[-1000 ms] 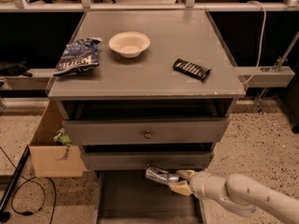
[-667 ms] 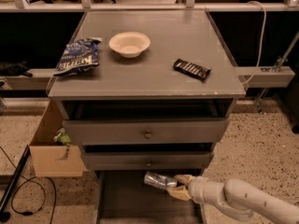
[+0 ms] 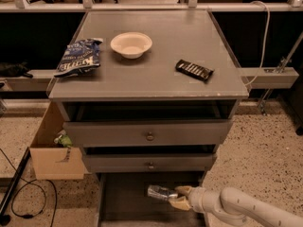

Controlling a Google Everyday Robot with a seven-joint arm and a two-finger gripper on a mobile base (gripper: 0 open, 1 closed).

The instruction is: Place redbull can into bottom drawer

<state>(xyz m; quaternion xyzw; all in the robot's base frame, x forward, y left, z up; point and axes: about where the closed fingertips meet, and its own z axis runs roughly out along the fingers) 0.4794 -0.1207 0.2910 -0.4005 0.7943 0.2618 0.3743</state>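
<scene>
Now the redbull can (image 3: pixel 160 192) hangs lower than it did a second ago. Over the last moment we have watched it sink from just under the front of the middle drawer (image 3: pixel 189 162) down into the opening of the bottom drawer (image 3: pixel 122 203), which stands pulled out toward us. The gripper (image 3: pixel 176 196) reaches in from the right on its pale arm (image 3: pixel 246 209), and its two tan fingers (image 3: pixel 183 190) are clamped on the right end of the can, which lies roughly on its side with its free end pointing left. The can is over the right half of the drawer's dark floor, but we cannot tell whether it touches that floor or hangs just above it. We judge the carry to be nearly done: the can is inside the drawer's outline, so what remains is a small further descent, a release, and a clean pull-out to the right without dragging the can along. A can let go on its side may roll. On the cabinet top (image 3: pixel 180 37) the chip bag (image 3: pixel 78 56), bowl (image 3: pixel 131 44) and candy bar (image 3: pixel 194 70) lie just as before.
</scene>
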